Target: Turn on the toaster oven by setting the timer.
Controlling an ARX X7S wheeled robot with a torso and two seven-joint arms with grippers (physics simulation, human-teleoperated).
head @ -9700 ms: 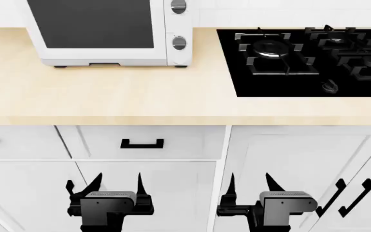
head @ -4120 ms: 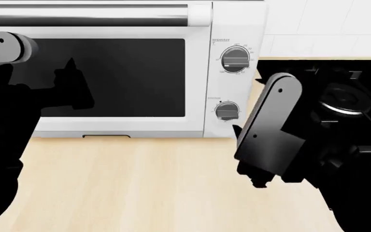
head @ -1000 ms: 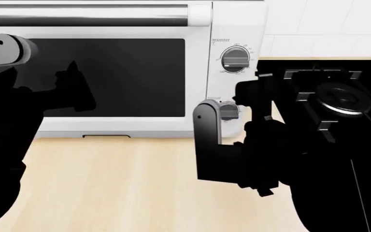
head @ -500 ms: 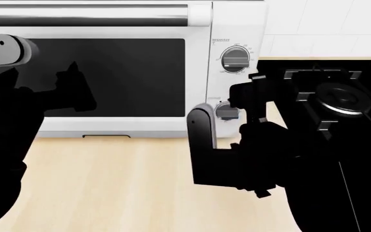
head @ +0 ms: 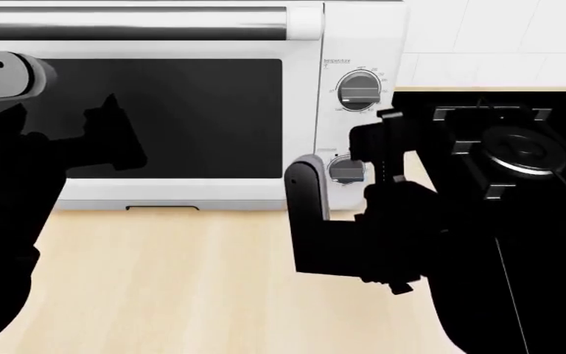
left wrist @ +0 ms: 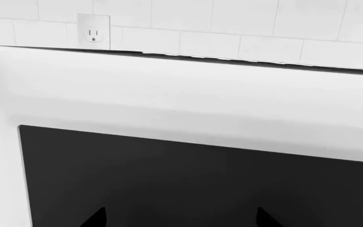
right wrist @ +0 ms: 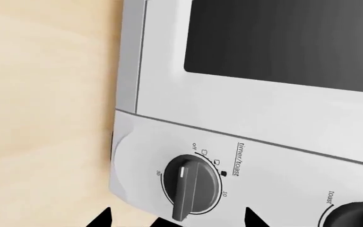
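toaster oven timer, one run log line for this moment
phase: reaching timer knob | right gripper: open, at knob, not gripping | left gripper: open, facing toaster oven door | knob setting: unreadable

A pale wooden counter (head: 165, 280) carries the white toaster oven (head: 214, 195), which stands on it at about 12 o'clock. A black gas hob (head: 519, 147) is set into it at 2 o'clock.

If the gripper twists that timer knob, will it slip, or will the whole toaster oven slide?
The timer knob has a raised bar grip, so the fingers probably get purchase rather than slipping. The toaster oven looks big and boxy, likely too heavy to slide under a light twist. Its small feet might still skid if it is pushed hard.
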